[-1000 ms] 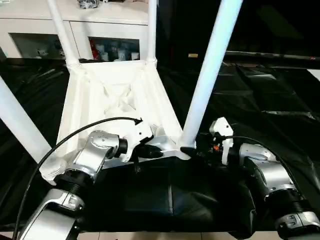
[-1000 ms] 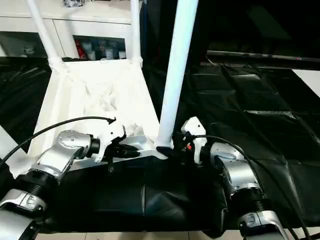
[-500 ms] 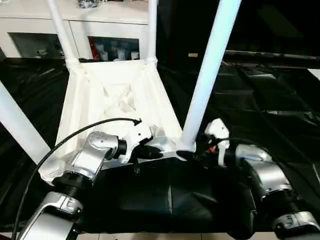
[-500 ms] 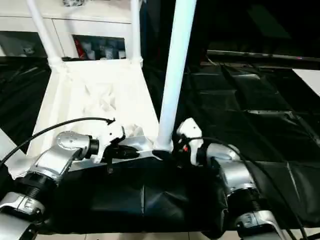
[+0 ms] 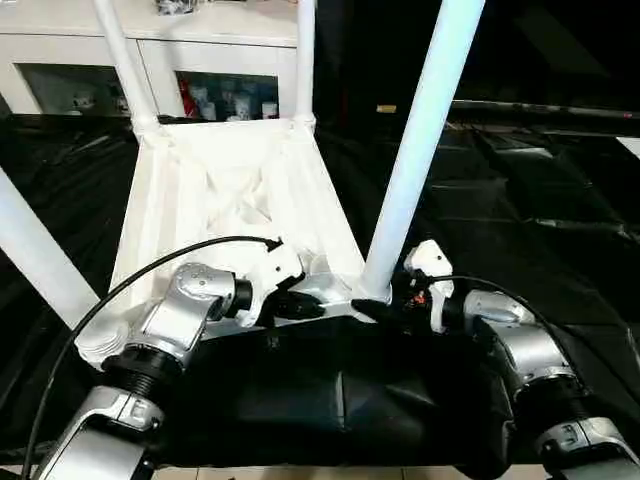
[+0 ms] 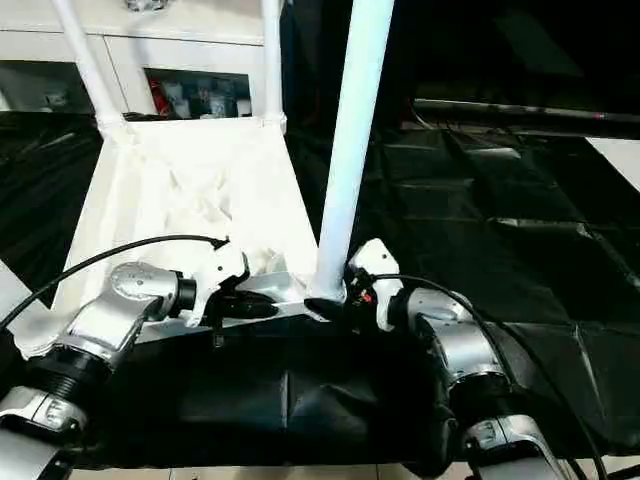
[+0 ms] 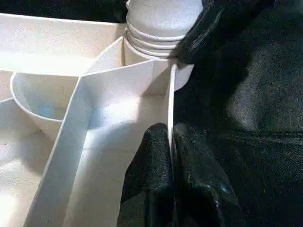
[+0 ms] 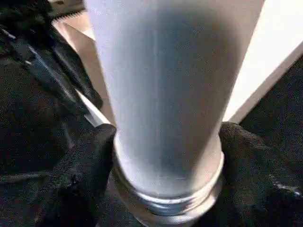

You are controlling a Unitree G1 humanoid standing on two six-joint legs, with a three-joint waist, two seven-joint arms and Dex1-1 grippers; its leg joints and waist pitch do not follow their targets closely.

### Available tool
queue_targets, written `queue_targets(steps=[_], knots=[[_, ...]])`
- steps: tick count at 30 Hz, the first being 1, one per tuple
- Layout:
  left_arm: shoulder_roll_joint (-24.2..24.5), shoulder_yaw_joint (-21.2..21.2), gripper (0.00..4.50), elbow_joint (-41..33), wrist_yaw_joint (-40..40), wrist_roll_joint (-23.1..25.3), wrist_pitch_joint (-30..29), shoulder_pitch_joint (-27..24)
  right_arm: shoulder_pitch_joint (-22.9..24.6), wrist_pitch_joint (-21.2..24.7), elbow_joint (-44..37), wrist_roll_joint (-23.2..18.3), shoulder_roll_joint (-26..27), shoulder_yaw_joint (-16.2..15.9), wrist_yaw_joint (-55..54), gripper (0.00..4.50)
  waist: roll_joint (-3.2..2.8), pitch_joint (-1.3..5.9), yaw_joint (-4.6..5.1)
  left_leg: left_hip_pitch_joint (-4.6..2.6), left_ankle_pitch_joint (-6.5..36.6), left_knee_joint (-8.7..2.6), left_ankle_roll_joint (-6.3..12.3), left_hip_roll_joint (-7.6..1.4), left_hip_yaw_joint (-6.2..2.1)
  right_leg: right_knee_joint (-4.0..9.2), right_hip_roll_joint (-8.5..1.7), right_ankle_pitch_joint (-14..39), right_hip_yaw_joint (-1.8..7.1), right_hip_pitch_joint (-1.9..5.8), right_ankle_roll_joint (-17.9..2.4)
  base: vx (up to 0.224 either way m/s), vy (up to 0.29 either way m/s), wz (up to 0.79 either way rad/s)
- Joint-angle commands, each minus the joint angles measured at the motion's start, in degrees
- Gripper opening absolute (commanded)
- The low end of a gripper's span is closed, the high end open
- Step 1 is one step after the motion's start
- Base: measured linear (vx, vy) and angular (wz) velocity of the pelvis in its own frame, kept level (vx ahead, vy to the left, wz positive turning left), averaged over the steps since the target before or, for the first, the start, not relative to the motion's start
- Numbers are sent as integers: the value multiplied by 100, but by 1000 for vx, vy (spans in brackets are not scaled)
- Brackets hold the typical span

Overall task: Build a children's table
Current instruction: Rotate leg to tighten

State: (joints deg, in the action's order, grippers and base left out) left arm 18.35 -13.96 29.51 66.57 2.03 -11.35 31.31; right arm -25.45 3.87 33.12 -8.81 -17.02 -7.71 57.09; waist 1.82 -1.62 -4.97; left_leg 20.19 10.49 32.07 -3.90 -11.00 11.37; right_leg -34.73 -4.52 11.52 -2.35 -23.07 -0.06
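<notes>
children's table (image 5: 225,190) lies upside down on the black-draped counter (image 5: 520,190), ribbed underside up, near edge toward the robot.

nearest: left tool (image 7: 170,156) pinched together on the thin near rim wall of the tabletop, one finger (image 7: 149,165) inside the rim, the other outside. in the head view the left tool (image 5: 300,305) sits on the rim just left of the near right corner socket (image 7: 161,28).

beside it: right tool (image 8: 163,161) straddles the foot of the near right leg (image 5: 420,150) where it enters the socket. fingers (image 8: 83,165) stand on both sides of the tube at its ringed collar, close against it; whether they press or only bracket it, cannot tell. no firm clamp claimed. in the head view the right tool (image 6: 335,300) is at the base of that leg.

leg rises steep, leaning a little away from the tabletop's centre as seen from the head.

farther: near left leg (image 5: 40,250) runs off the frame edge. two far legs (image 5: 120,60) stand in the far corners. so all four legs appear socketed. beyond, white cabinet (image 5: 200,40) with glass doors.

judgement on the step: seating the last leg. to do it well:
- keep the left pinch firm so the tabletop does not slide or tip on the slack cloth.
- grip low, at the collar, and work the leg straight down along the socket's axis.
- watch the lean; if the collar rings stand proud, it likely is not home yet.
- avoid levering from high up; the thin rim could flex.
</notes>
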Motion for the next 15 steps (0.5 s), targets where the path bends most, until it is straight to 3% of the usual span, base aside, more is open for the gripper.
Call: queue_targets(steps=[1,6,7,15], knots=[[-138,58,0,-5,44,-351,-33,-142,66,83,-113,9,0,-113,176,344,75,237,-2,-3,994,-301,412,-224,-80,404,-335,776,217,268,-1242,0,0,0],[-137,57,0,-3,53,-344,-43,-136,48,61,-45,19,-7,-87,163,344,58,241,-3,-10,1007,-297,379,-220,-81,406,-339,823,217,268,-1248,0,0,0],[-136,56,0,-14,52,-344,-47,-143,54,77,-51,6,-7,-83,169,315,62,241,-2,-5,994,-297,381,-219,-81,401,-338,793,217,272,-1251,0,0,0],[-110,30,0,-69,99,-336,-88,-194,87,86,-29,64,0,-154,164,279,53,240,-3,-10,985,-297,391,-223,-83,394,-338,753,211,273,-1283,0,0,0]])
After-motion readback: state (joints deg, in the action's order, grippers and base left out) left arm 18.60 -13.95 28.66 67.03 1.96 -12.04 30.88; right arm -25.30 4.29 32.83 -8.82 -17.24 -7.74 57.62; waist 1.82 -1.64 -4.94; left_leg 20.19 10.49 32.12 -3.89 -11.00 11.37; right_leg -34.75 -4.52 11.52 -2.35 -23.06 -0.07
